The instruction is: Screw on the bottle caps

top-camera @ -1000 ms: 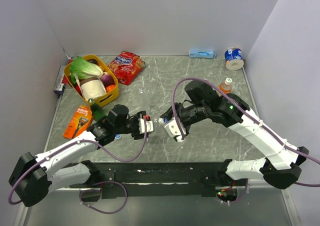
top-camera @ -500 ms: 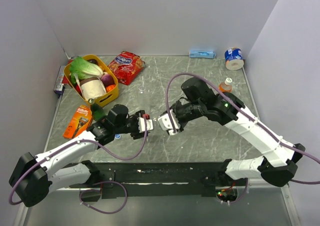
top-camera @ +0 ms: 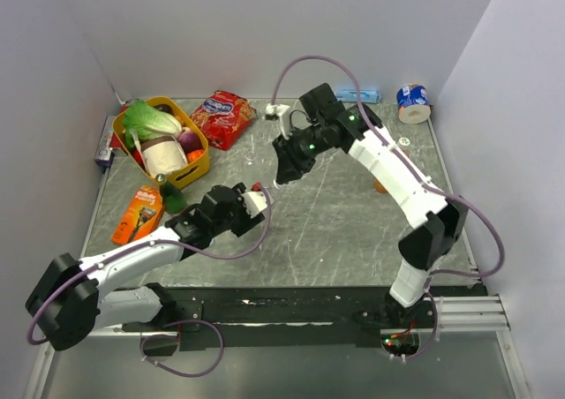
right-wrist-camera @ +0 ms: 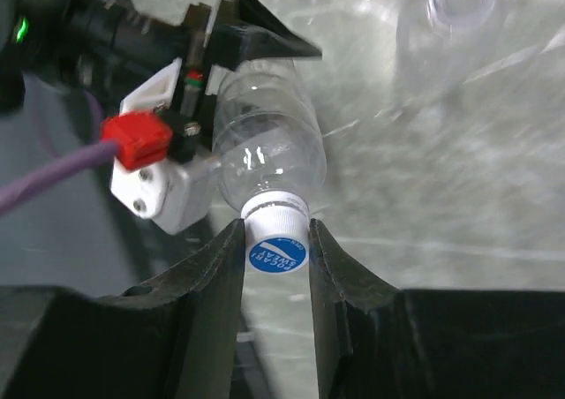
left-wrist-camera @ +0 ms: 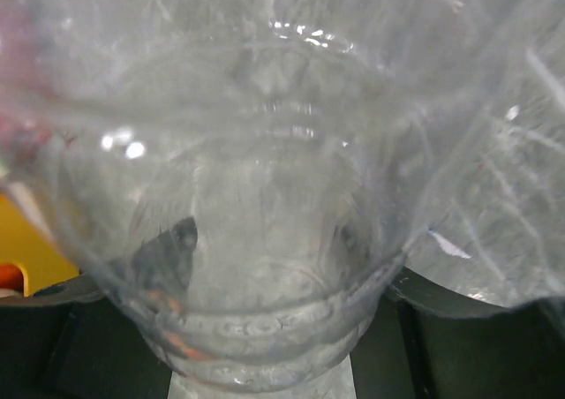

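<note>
Having swung across, right gripper clamps blue cap on bottle left gripper grips.

Left tool clamped, right tool pinched

A colourless bottle, see-through, is held off the counter, tilted, with its neck toward the right wrist camera. On its neck sits a blue cap with a white mark, pinched between the right fingers. A second clear bottle stands open-mouthed beyond. A whitish cap shows near the counter's right edge, and a patch of the orange bottle shows close by, mostly hidden.
</note>
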You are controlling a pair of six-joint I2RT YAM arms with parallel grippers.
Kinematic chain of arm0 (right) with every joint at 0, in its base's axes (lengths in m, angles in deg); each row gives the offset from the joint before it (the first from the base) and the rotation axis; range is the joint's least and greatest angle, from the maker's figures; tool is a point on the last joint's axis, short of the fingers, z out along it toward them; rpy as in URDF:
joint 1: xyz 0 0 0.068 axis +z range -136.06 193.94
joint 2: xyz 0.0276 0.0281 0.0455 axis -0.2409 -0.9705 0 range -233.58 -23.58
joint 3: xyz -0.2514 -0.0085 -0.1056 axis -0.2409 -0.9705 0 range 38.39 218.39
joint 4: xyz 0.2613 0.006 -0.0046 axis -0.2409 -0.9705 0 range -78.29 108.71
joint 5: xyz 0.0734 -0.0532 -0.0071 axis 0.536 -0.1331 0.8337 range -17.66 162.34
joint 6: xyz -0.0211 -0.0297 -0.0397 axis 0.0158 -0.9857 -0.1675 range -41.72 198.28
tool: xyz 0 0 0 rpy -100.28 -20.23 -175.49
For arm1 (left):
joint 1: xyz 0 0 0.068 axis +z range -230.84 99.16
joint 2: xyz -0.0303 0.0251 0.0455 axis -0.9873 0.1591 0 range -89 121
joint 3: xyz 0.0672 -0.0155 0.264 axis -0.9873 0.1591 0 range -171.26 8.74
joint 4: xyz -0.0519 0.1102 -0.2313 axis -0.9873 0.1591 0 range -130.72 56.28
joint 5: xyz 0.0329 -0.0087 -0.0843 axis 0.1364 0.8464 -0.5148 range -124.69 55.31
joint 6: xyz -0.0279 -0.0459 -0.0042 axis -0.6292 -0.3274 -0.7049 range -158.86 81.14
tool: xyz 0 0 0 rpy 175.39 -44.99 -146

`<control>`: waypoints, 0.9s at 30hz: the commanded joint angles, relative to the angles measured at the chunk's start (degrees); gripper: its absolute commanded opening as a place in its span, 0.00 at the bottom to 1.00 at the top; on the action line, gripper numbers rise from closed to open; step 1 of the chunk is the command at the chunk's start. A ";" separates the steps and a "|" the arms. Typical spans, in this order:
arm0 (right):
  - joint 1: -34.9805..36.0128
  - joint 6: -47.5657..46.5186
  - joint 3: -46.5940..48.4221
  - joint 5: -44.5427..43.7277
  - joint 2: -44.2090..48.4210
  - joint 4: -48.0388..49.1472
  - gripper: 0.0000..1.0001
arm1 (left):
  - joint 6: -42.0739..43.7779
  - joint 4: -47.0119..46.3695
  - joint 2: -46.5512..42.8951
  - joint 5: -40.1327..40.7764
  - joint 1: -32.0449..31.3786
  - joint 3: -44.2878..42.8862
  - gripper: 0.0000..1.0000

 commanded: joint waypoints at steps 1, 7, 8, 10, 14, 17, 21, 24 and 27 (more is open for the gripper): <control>-4.20 23.18 -3.16 18.96 -4.88 -5.17 0.00 | -1.07 -13.88 0.17 7.62 -1.23 -6.70 0.01; -11.58 24.54 7.88 31.46 -5.68 0.37 0.68 | 0.69 -8.79 -0.78 4.56 -1.23 -4.25 0.01; -12.72 22.96 9.04 32.26 -5.07 0.73 0.69 | 0.78 -6.77 -1.05 3.33 -1.23 -3.98 0.01; -15.53 13.27 11.32 29.48 -4.10 -1.97 0.71 | 2.36 -3.87 -2.01 -1.83 -1.23 -3.63 0.01; -15.72 -14.61 6.35 24.62 3.79 -7.53 0.67 | 8.33 4.29 -4.39 -14.32 -1.05 -3.19 0.01; -14.24 -33.70 -7.17 21.65 15.71 -1.94 0.64 | 14.56 9.22 -4.74 -22.57 -0.70 -4.76 0.01; -7.30 -49.02 -26.42 12.06 31.21 12.88 0.64 | 21.42 16.61 -2.90 -26.64 0.18 -8.28 0.01; -2.73 -55.26 -35.58 7.93 38.00 20.66 0.66 | 24.41 18.38 -1.76 -28.75 0.88 -10.39 0.01; 0.70 -58.69 -37.79 6.69 39.50 21.04 0.66 | 27.22 20.66 -0.62 -29.63 1.06 -12.06 0.01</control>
